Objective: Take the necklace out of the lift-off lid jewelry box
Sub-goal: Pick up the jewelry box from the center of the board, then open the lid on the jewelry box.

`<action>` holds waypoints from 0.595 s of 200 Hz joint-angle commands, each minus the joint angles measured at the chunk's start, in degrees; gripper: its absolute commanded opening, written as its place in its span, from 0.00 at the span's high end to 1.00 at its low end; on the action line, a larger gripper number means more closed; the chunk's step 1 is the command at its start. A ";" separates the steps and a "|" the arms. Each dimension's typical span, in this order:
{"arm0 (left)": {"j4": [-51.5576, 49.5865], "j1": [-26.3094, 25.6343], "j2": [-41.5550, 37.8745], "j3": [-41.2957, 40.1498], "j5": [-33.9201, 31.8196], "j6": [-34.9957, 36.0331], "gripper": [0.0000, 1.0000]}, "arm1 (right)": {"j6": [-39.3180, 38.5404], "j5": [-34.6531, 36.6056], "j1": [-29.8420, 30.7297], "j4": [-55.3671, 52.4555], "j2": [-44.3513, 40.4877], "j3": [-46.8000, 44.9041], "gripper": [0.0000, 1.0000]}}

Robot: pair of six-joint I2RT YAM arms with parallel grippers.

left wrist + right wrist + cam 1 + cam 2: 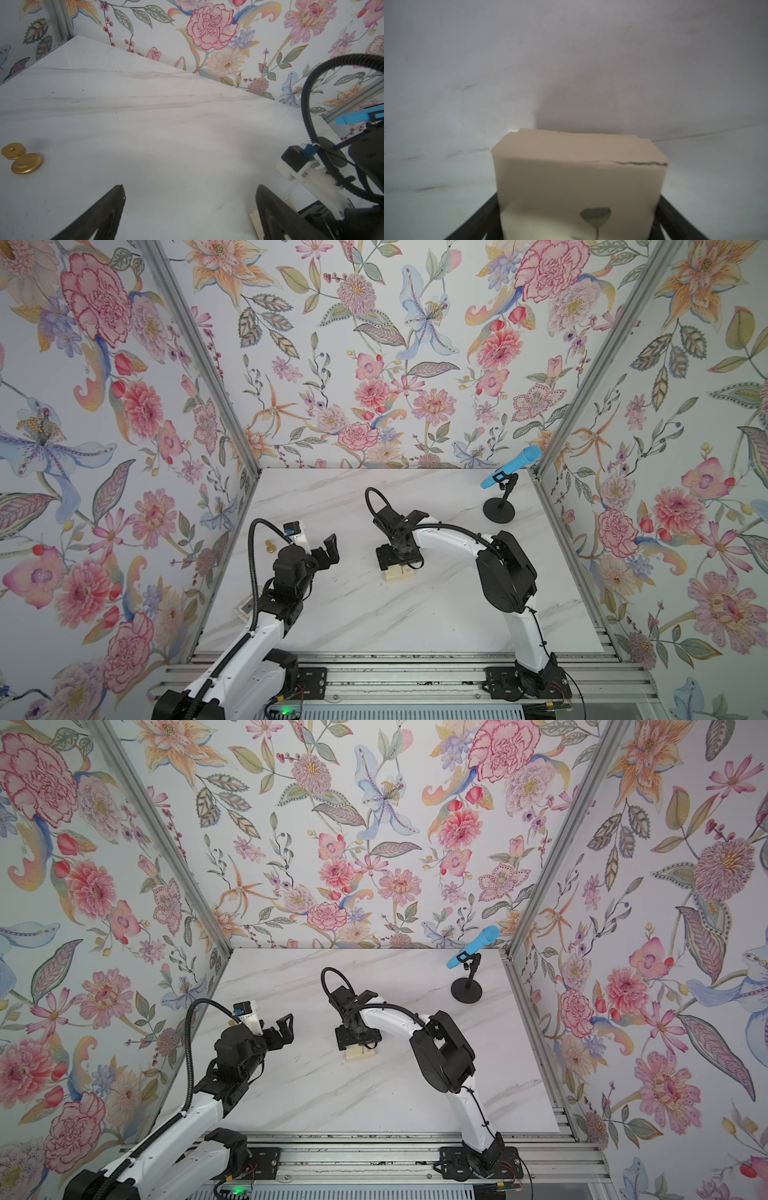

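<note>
The lift-off lid jewelry box (pixel 579 176) is a small cream cardboard box with its lid on, a dark flower-stem drawing on top. It stands mid-table in both top views (pixel 400 574) (pixel 360 1053), mostly hidden under my right gripper (pixel 399 558) (pixel 358 1038). That gripper (pixel 578 196) reaches down over it, one black finger against each side of the lid. The necklace is hidden. My left gripper (pixel 325 552) (pixel 191 187) hovers to the box's left, open, nothing between its fingers. A sliver of the box (pixel 254 220) shows beside one left finger.
A small gold knob (pixel 270 546) (pixel 21 158) lies near the left wall behind the left arm. A blue microphone (pixel 511 467) on a black stand (pixel 498 512) occupies the back right corner. Floral walls close in three sides of the marble tabletop (pixel 374 614).
</note>
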 commanded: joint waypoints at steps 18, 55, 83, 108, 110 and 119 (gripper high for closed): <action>10.22 -6.68 1.11 -4.55 0.38 5.84 0.00 | -4.36 -2.27 -3.03 -3.48 -6.38 -1.79 0.17; 19.73 -16.75 3.35 -8.48 -2.14 14.98 0.00 | -7.50 -3.80 -4.79 -6.02 -9.45 -1.85 0.17; 25.36 -23.80 7.80 -9.61 -4.46 22.78 0.00 | -10.24 -4.86 -5.53 -8.88 -12.03 -1.57 0.17; 31.80 -26.64 11.81 -10.77 -4.87 27.70 0.00 | -12.22 -6.03 -5.83 -11.50 -14.62 -1.47 0.17; 32.31 -26.70 12.17 -10.84 -4.81 27.98 0.00 | -12.36 -6.14 -5.90 -11.66 -14.81 -1.52 0.17; 34.44 -26.92 13.22 -10.95 -3.09 28.96 0.00 | -13.02 -6.85 -6.00 -12.72 -15.67 -1.43 0.17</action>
